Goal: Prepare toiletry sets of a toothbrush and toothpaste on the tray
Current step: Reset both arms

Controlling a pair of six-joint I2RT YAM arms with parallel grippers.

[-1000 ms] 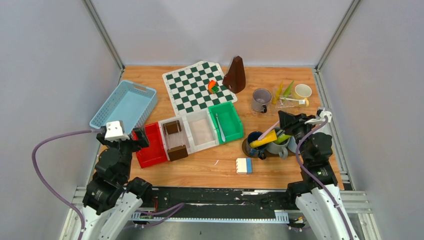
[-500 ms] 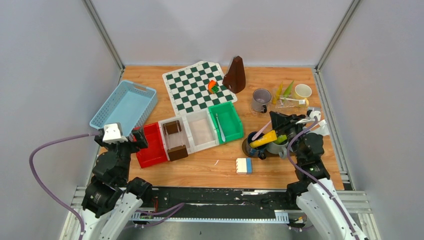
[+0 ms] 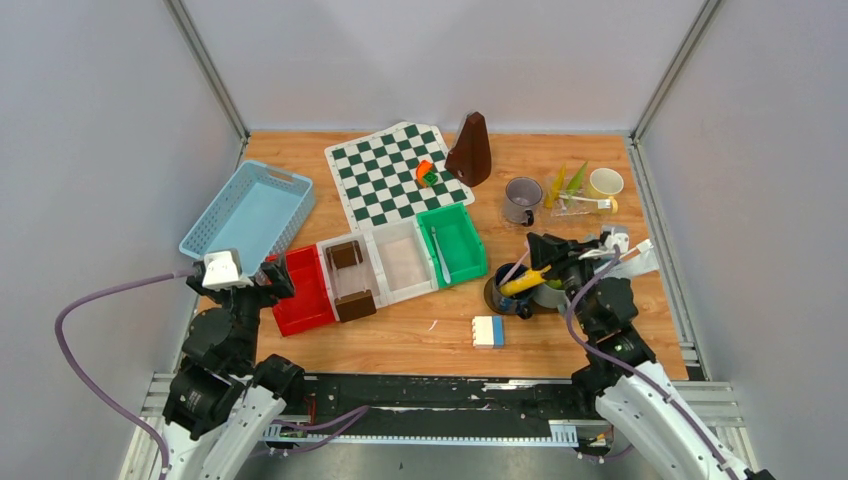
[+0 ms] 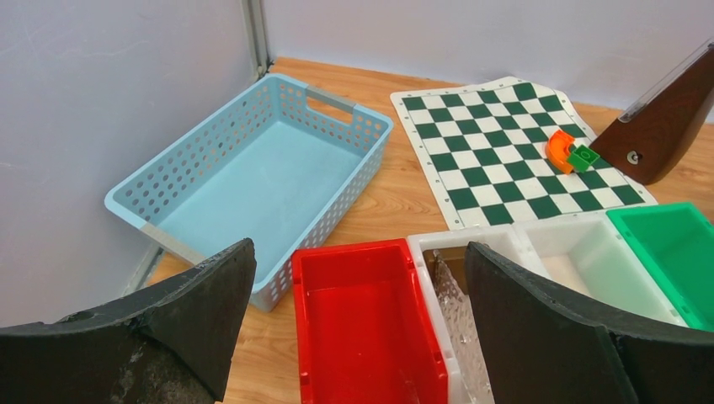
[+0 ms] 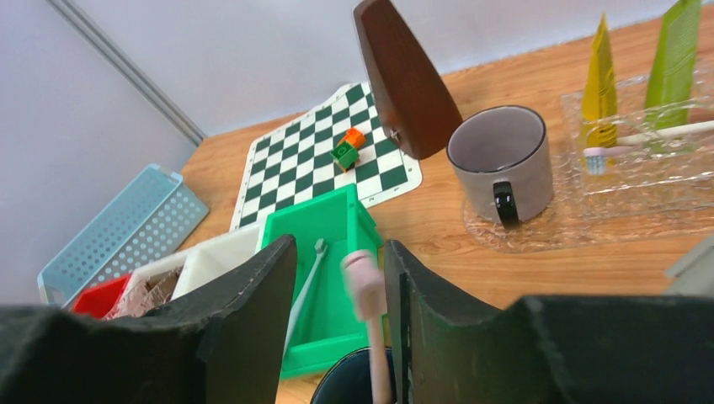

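Straddling the toothbrush [image 5: 364, 284] in the dark blue mug [image 5: 347, 392], the right gripper [image 5: 338, 252] gapes narrowly.

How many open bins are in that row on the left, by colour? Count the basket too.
red bin: 1
white bins: 2
green bin: 1
light blue basket: 1
Total: 5
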